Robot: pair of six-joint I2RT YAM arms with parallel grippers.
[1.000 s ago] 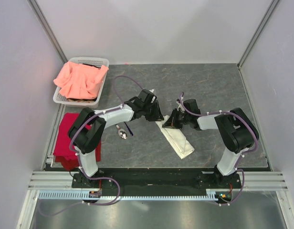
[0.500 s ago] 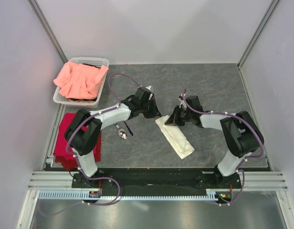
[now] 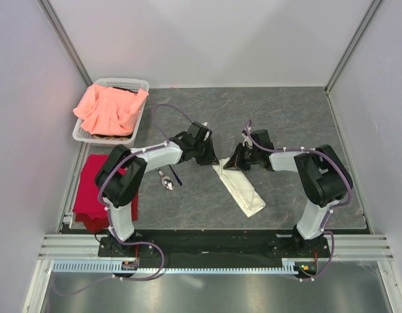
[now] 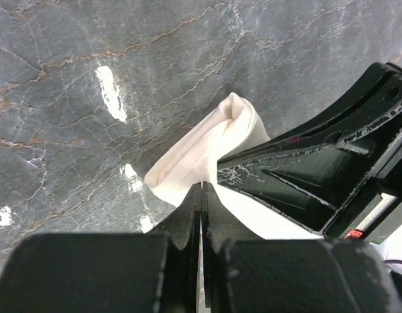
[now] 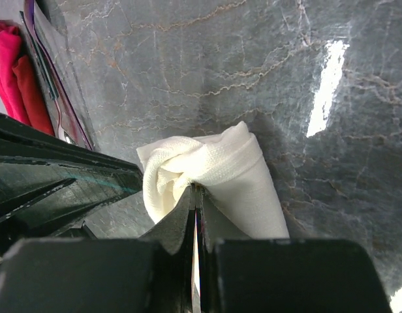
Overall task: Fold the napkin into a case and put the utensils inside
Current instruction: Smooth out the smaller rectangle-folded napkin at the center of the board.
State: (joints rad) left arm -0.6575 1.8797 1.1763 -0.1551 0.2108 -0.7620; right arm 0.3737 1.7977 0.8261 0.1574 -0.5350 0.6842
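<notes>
Left jaws and right jaws both pinch the case (image 3: 243,189) at its far end; its length runs near-right; utensils (image 3: 168,179) lie leftward, nearer the left arm (image 3: 155,155)

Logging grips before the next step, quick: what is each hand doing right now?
Left hand: closed, apparently pinching an edge of the napkin.
Right hand: closed on a bunched fold of the napkin.

The top view looks down from above and behind the arm bases, taking in the whole surface (image 3: 286,117). The wrist views sit close behind the left pincer (image 4: 201,190) and right pincer (image 5: 193,192), facing each other low over it. All three share the case's (image 3: 240,186) upper end.
</notes>
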